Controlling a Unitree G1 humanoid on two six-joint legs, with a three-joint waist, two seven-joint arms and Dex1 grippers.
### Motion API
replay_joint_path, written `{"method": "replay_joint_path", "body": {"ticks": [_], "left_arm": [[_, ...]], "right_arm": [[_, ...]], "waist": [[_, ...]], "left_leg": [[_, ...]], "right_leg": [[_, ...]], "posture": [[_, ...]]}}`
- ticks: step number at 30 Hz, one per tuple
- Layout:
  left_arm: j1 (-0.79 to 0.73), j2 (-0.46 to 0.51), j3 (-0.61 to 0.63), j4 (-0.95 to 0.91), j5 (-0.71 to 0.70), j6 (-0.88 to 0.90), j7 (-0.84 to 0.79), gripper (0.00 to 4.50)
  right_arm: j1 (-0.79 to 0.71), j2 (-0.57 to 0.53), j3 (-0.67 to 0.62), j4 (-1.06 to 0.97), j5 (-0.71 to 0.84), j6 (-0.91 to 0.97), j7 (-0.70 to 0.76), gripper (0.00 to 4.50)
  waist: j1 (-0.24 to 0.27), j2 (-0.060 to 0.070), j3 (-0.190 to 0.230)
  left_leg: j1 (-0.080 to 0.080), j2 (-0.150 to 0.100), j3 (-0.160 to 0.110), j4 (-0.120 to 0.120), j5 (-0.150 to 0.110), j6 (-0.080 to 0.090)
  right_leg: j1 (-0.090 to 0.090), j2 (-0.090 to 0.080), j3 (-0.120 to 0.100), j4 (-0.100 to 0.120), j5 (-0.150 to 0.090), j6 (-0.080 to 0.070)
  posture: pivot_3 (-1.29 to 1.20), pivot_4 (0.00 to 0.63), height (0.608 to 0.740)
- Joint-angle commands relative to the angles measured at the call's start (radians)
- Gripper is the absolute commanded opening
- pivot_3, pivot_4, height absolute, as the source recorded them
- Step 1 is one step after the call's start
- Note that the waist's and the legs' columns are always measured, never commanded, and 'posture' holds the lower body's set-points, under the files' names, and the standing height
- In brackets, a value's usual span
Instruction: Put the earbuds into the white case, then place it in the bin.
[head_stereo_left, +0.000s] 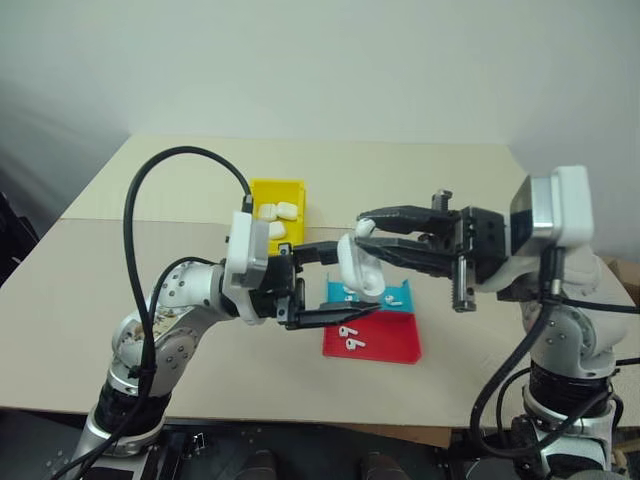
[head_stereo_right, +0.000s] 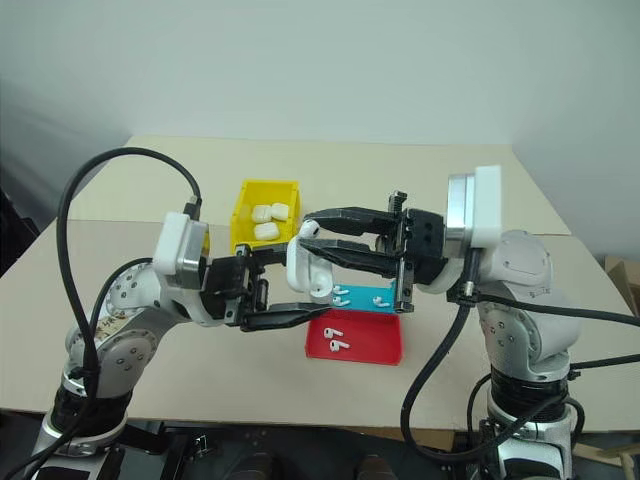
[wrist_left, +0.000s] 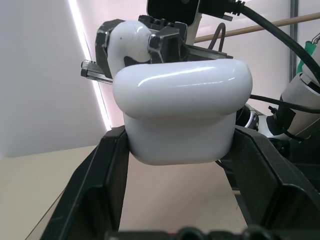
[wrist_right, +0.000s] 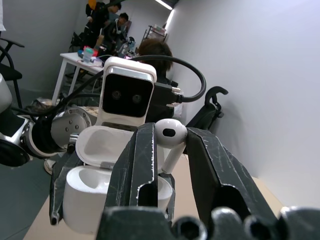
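The left gripper (head_stereo_left: 335, 283) is clamped on the white case (head_stereo_left: 358, 266), holding it up above the table (head_stereo_left: 100, 270) with its hinged lid swung open. In the left wrist view the case (wrist_left: 180, 110) sits wedged between the two black fingers (wrist_left: 95, 185). The right gripper (head_stereo_left: 368, 236) reaches in from the opposite side and pinches one earbud (wrist_right: 170, 134) by its head, the stem pointing down just over the open case. Below the two grippers lies a red-and-blue tray (head_stereo_left: 385, 340) with more earbuds (head_stereo_left: 349, 336) on it. Behind it stands the yellow bin (head_stereo_left: 262, 192), which already contains several white cases (head_stereo_left: 278, 211).
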Motion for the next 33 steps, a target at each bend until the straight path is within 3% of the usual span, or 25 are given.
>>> {"method": "replay_joint_path", "body": {"ticks": [1, 33], "left_arm": [[-0.005, -0.003, 0.013, -0.018, -0.012, -0.018, -0.006, 2.75], [0.029, -0.007, 0.010, -0.015, 0.017, -0.055, -0.026, 2.75]], "right_arm": [[0.006, -0.023, -0.012, -0.006, 0.025, -0.038, -0.008, 0.96], [0.064, -0.084, 0.042, -0.004, 0.019, -0.134, -0.006, 0.96]], "waist": [[0.000, 0.000, 0.000], [0.001, 0.000, 0.000]], "left_leg": [[0.000, 0.000, 0.000, 0.000, 0.000, 0.000], [0.000, 0.000, 0.000, 0.000, 0.000, 0.000]], "right_leg": [[0.000, 0.000, 0.000, 0.000, 0.000, 0.000], [0.000, 0.000, 0.000, 0.000, 0.000, 0.000]], "posture": [[0.00, 0.150, 0.740], [0.00, 0.150, 0.740]]}}
